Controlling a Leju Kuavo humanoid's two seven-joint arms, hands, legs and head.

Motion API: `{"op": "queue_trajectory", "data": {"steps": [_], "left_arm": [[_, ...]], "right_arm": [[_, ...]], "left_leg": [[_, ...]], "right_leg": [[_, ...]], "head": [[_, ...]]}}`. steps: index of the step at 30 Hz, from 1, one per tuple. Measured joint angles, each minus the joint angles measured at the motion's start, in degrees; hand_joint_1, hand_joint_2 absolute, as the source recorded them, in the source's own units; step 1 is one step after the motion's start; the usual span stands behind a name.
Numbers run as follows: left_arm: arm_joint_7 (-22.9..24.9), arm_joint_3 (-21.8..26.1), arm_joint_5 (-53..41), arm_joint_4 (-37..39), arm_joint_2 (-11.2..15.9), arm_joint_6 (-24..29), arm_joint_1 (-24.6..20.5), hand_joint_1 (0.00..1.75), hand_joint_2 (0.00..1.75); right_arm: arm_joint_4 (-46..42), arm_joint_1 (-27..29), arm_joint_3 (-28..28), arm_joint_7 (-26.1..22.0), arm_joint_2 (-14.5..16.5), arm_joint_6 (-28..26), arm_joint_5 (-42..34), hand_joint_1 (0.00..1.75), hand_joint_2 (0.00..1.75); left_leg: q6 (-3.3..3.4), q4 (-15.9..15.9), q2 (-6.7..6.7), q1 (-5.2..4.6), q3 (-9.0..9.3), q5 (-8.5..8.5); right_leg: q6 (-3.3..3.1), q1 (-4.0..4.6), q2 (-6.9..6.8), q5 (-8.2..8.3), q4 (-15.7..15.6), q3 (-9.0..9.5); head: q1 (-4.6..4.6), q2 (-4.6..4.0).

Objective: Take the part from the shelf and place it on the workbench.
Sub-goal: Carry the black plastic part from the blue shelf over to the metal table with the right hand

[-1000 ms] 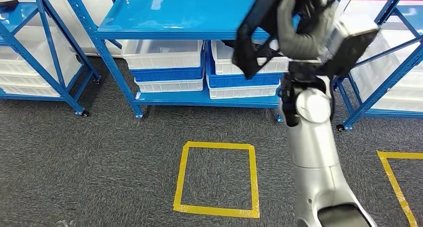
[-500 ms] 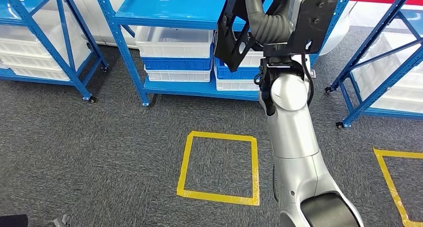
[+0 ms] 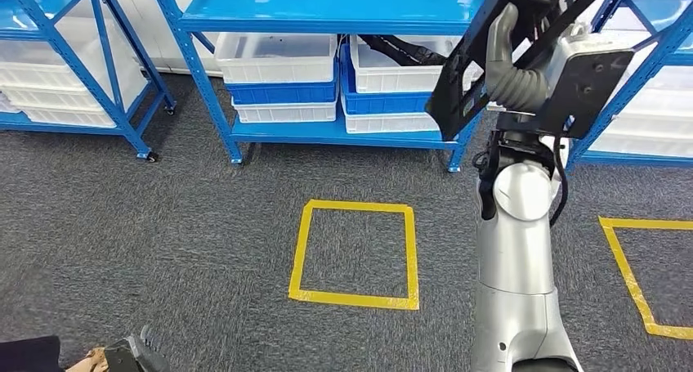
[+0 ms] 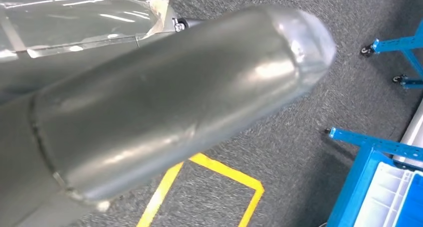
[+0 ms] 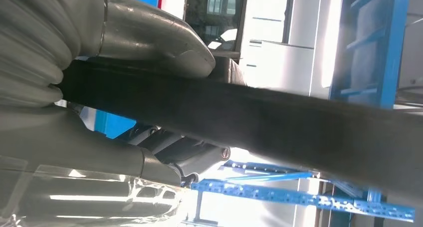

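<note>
Grey carpet point(image 3: 163, 225) covers the floor, marked with a square of yellow tape point(image 3: 353, 253) at centre and a second tape outline point(image 3: 633, 266) at the right edge of the head view. Open carpet lies between the square and the blue shelf point(image 3: 335, 12) beyond it. The shelf's top deck is bare blue metal; below it, white bins point(image 3: 276, 57) sit stacked on blue bins point(image 3: 284, 94), reaching close to the front edge of the lower deck. Blue diagonal braces of a neighbouring rack point(image 3: 73, 69) stand at the left, and another rack point(image 3: 646, 69) at the right, its post near the raised arm.

The right hand point(image 3: 513, 65) is raised at the height of the shelf's top deck, in front of its right corner. It grips the part point(image 3: 474, 78), a flat black frame with cut-outs, held tilted with its lower edge over the lower deck's front edge and its upper end running past the top of the picture. The right wrist view shows the thumb point(image 5: 154, 35) pressed on one face of the part's dark bar point(image 5: 279, 122), with the fingers point(image 5: 100, 157) on the opposite face.

The left wrist view shows a smooth grey finger point(image 4: 199, 92) of the left hand over carpet and tape; whether that hand is spread or curled cannot be told.
</note>
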Motion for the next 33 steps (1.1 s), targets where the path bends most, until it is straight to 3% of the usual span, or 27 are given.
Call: {"op": "queue_trajectory", "data": {"steps": [2, 4, 6, 8, 10, 11, 12, 14, 15, 16, 17, 18, 19, 21, 22, 24, 25, 26, 28, 29, 30, 31, 32, 33], "left_arm": [[0.0, -0.7, -0.43, 0.26, -0.12, -0.11, -0.21, 0.0, 0.0], [0.0, -1.24, -0.03, 0.37, -0.28, -0.11, -0.28, 0.0, 0.0], [0.0, -1.67, 0.61, 0.41, -0.35, -0.09, -0.28, 0.0, 0.0], [0.0, -2.03, 0.98, 0.53, -0.28, -0.09, -0.21, 0.0, 0.0], [0.0, -2.18, 1.31, 0.85, -0.2, -0.16, -0.09, 0.0, 0.0], [0.0, -2.21, 1.44, 1.02, -0.11, -0.19, -0.04, 0.0, 0.0], [0.0, -2.24, 1.53, 1.16, -0.05, -0.21, -0.02, 0.0, 0.0], [0.0, -2.26, 1.59, 1.35, 0.07, -0.03, -0.02, 0.0, 0.0], [0.01, -2.28, 1.56, 1.48, 0.07, 0.24, -0.02, 0.0, 0.0], [0.03, -2.31, 1.47, 1.66, 0.07, 0.59, -0.01, 0.0, 0.0], [0.05, -2.35, 1.29, 1.87, 0.06, 0.97, -0.01, 0.0, 0.0], [0.08, -2.44, 1.0, 2.11, 0.05, 1.24, -0.01, 0.0, 0.0], [0.09, -2.59, 0.59, 2.34, 0.04, 1.41, -0.01, 0.0, 0.0], [0.06, -3.15, -0.37, 2.71, -0.03, 1.49, -0.03, 0.0, 0.0], [0.04, -3.54, -0.84, 2.84, -0.12, 1.51, -0.05, 0.0, 0.0], [0.02, -4.29, -1.5, 3.05, -0.34, 1.69, -0.08, 0.0, 0.0], [0.02, -4.62, -1.72, 3.16, -0.48, 1.88, -0.09, 0.0, 0.0], [0.02, -4.94, -1.86, 3.27, -0.63, 2.17, -0.09, 0.0, 0.0], [0.02, -5.53, -2.0, 3.45, -0.97, 2.82, -0.15, 0.0, 0.0], [0.02, -5.77, -1.9, 3.56, -1.18, 3.17, -0.21, 0.0, 0.0], [0.02, -5.91, -1.69, 3.69, -1.38, 3.48, -0.26, 0.0, 0.0], [0.02, -6.0, -1.37, 3.84, -1.56, 3.85, -0.29, 0.0, 0.0], [0.02, -6.02, -0.92, 3.98, -1.72, 4.26, -0.31, 0.0, 0.0], [0.02, -6.01, -0.47, 4.07, -1.84, 4.6, -0.3, 0.0, 0.0]], "right_arm": [[-0.96, 1.41, -0.54, -0.3, -0.58, 0.93, 0.03, 1.75, 1.75], [-2.34, 3.1, -0.91, -0.32, -1.53, 3.19, 1.3, 1.75, 1.75], [-4.38, 4.94, -1.25, -0.19, -2.55, 5.08, 3.29, 1.75, 1.75], [-6.4, 6.73, -1.79, -0.2, -3.38, 5.39, 4.69, 1.75, 1.75], [-7.96, 8.35, -2.56, -0.22, -4.36, 5.27, 5.44, 1.75, 1.75], [-8.63, 9.02, -2.96, -0.21, -4.84, 5.23, 5.6, 1.75, 1.75], [-9.25, 9.58, -3.31, -0.2, -5.31, 5.21, 5.73, 1.75, 1.75], [-10.13, 10.39, -3.73, -0.08, -5.97, 5.2, 6.23, 1.75, 1.75], [-10.43, 10.79, -3.85, 0.03, -6.27, 5.18, 6.63, 1.75, 1.75], [-10.68, 11.24, -3.95, 0.14, -6.59, 5.13, 7.0, 1.75, 1.75], [-10.93, 11.71, -4.04, 0.18, -6.92, 5.06, 7.21, 1.75, 1.75], [-11.21, 12.18, -4.16, 0.08, -7.28, 4.93, 7.16, 1.75, 1.75], [-11.59, 12.71, -4.33, -0.2, -7.69, 4.75, 6.87, 1.75, 1.75], [-12.62, 13.99, -4.78, -1.3, -8.49, 4.39, 5.83, 1.75, 1.75], [-13.23, 14.9, -5.04, -2.08, -8.92, 4.25, 5.21, 1.75, 1.75], [-14.26, 16.98, -5.48, -3.47, -9.62, 4.12, 4.17, 1.75, 1.75], [-14.63, 17.89, -5.68, -3.99, -9.91, 4.09, 3.81, 1.75, 1.75], [-14.92, 18.62, -5.82, -4.34, -10.08, 4.12, 3.57, 1.75, 1.75], [-15.36, 19.5, -6.01, -4.94, -10.33, 4.33, 3.26, 1.75, 1.75], [-15.49, 19.75, -6.06, -5.26, -10.42, 4.5, 3.05, 1.75, 1.75], [-15.57, 19.92, -6.09, -5.63, -10.51, 4.68, 2.8, 1.75, 1.75], [-15.58, 20.03, -6.1, -6.03, -10.56, 4.83, 2.51, 1.75, 1.75], [-15.56, 20.08, -6.08, -6.44, -10.57, 4.94, 2.21, 1.75, 1.75], [-15.52, 20.05, -6.03, -6.82, -10.56, 5.0, 1.99, 1.75, 1.75]], "left_leg": [[-0.18, 1.9, 0.01, 0.12, 1.45, 1.41], [0.06, -3.49, -0.05, 0.24, 6.47, 3.44], [0.72, -11.04, -0.29, 0.04, 11.79, 2.56], [1.6, -14.05, -0.49, -0.43, 13.43, 1.67], [2.66, -14.31, -0.29, -0.46, 12.68, 2.81], [3.25, -14.49, -0.11, -0.39, 12.08, 3.55], [3.71, -14.67, 0.08, -0.33, 11.34, 4.37], [4.19, -14.64, 0.33, -0.49, 9.55, 5.83], [4.21, -14.61, 0.41, -0.56, 8.63, 6.55], [4.2, -14.58, 0.48, -0.62, 7.66, 7.3], [4.12, -14.56, 0.54, -0.64, 6.74, 8.02], [4.01, -14.54, 0.56, -0.65, 5.87, 8.71], [3.84, -14.47, 0.54, -0.66, 5.08, 9.42], [3.33, -14.29, 0.37, -0.82, 3.94, 10.65], [3.04, -14.29, 0.29, -0.83, 3.67, 11.28], [2.29, -14.69, 0.19, -0.75, 3.46, 12.47], [1.89, -14.68, 0.12, -0.65, 3.24, 12.34], [1.49, -13.96, 0.07, -0.57, 2.79, 11.03], [0.84, -9.4, -0.01, -0.33, 1.34, 5.42], [0.58, -5.56, -0.01, -0.23, 0.5, 2.34], [0.36, -1.73, -0.01, -0.15, -0.11, 0.43], [0.23, 1.11, -0.01, -0.11, -0.23, -0.06], [0.2, 2.63, -0.01, -0.1, 0.37, 0.55], [0.3, 1.92, -0.01, -0.09, 1.96, 1.97]], "right_leg": [[0.31, -0.02, 0.0, 1.0, 0.5, -1.7], [0.75, -0.03, -0.01, 1.84, 1.11, -3.25], [1.47, 0.1, -0.05, 2.7, 1.44, -4.21], [2.36, 0.11, -0.16, 3.6, 1.3, -4.48], [2.96, 0.05, -0.16, 3.63, 1.6, -4.98], [2.85, 0.06, -0.1, 2.36, 2.77, -5.73], [2.56, 0.07, -0.04, 0.17, 5.04, -6.75], [1.96, 0.04, 0.03, -5.15, 12.5, -9.04], [2.08, 0.04, 0.03, -6.69, 16.14, -9.64], [2.51, 0.04, 0.03, -6.97, 18.53, -9.55], [3.1, 0.03, 0.02, -6.19, 19.03, -8.57], [3.63, 0.02, 0.02, -4.9, 17.58, -6.7], [3.89, 0.01, 0.02, -3.88, 14.14, -3.73], [3.38, 0.15, -0.01, -4.43, 5.17, 2.75], [2.92, 0.23, 0.0, -5.18, 1.87, 4.73], [2.06, 0.32, 0.02, -5.52, 0.01, 5.14], [1.64, 0.23, -0.01, -4.96, 0.04, 4.71], [1.1, 0.1, -0.04, -4.29, 0.07, 4.26], [0.37, -0.18, -0.08, -2.74, 0.04, 2.99], [0.21, -0.16, -0.07, -1.99, 0.13, 2.1], [0.22, -0.14, -0.07, -1.27, 0.27, 1.14], [0.27, -0.11, -0.07, -0.64, 0.45, 0.17], [0.37, -0.09, -0.07, 0.0, 0.7, -0.9], [0.49, -0.08, -0.07, 0.54, 0.95, -1.86]], "head": [[-0.02, 0.0], [-0.03, 0.0], [0.01, 0.0], [0.0, 0.0], [-0.01, 0.0], [0.09, 0.0], [0.19, 0.0], [0.36, 0.0], [0.37, 0.0], [0.36, 0.0], [0.36, 0.0], [0.36, 0.0], [0.37, 0.0], [0.34, 0.0], [0.3, 0.0], [0.23, 0.0], [0.29, 0.0], [0.23, 0.0], [0.01, 0.0], [-0.12, 0.0], [-0.15, 0.0], [-0.13, 0.0], [-0.15, 0.0], [-0.15, 0.0]]}}
